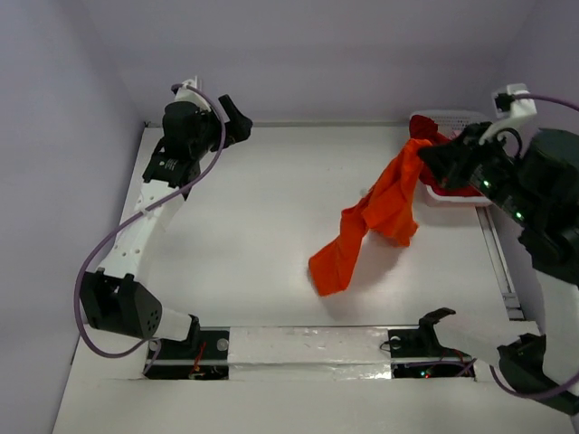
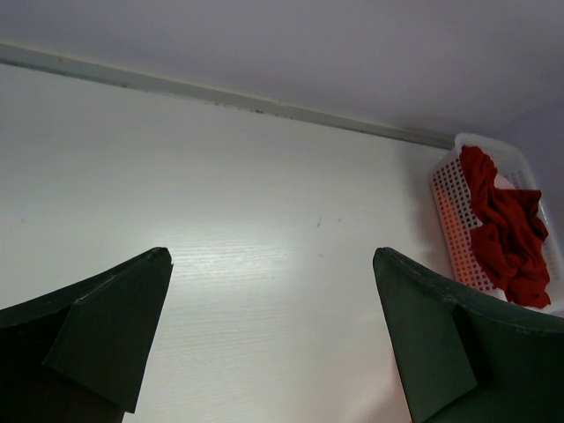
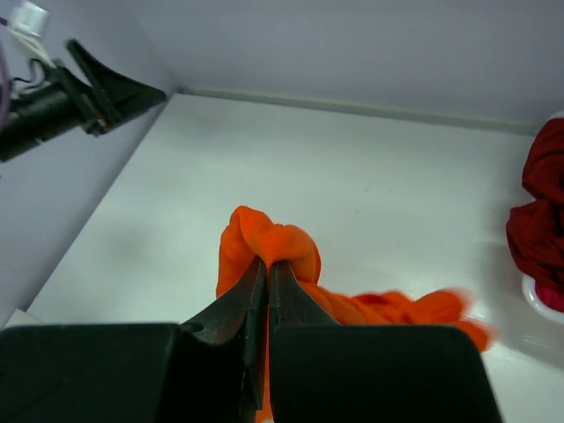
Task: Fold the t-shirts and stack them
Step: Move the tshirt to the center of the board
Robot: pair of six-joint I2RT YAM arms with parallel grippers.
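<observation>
The right hand (image 3: 267, 264) is gripping a bunched fold of the bright orange soft cloth t-shirt (image 1: 384, 206), its two fingers closed tight with the cloth bulging just above the tips. It is holding that fold up close beside the white plastic lattice basket (image 1: 457, 117) at the far right of the white table (image 1: 253, 226). Held this way, the rest of the shirt is hanging in a twisted rope, slanting toward the middle of the table, where its lower end appears to be resting. A high pinch like this seems meant to let the cloth's own weight pull it long and free of the basket before it is laid flat. The garment is too bunched for sleeve, hem or collar to be told apart. The dark red crumpled cloth shirts (image 2: 502, 225) are lying heaped inside the basket, waiting their turn, with one lobe rising over the rim. The left hand (image 2: 270, 256) is hovering wide open and empty over the bare far-left part of the table, well apart from the orange shirt and facing across toward the basket. It is probably keeping out of the way so the middle is available for spreading. Folding is not yet begun, and the shirt will likely need a second grasp point to open it out.
</observation>
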